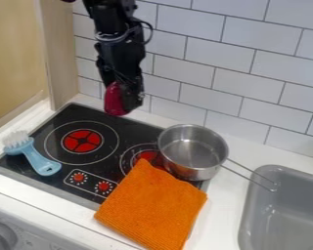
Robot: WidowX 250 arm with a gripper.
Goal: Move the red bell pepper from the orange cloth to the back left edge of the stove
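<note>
The black gripper (123, 97) hangs above the back edge of the stove, in the upper left part of the view, shut on a dark red object (115, 100). Below it lies the black stovetop (123, 132) with red burner marks. A steel pot (193, 146) stands at the stove's right side, its wire handle pointing right toward the sink. An orange cloth (152, 205) lies over the stove's front right edge and the counter, close by the pot. On the stove's left edge rests a blue brush (36, 156) with white bristles.
A grey sink (251, 210) is set at the right. White tiles (214, 68) form the back wall, and a wooden panel (57, 53) stands at the left. Along the front left is a grey appliance face with a knob (1, 237).
</note>
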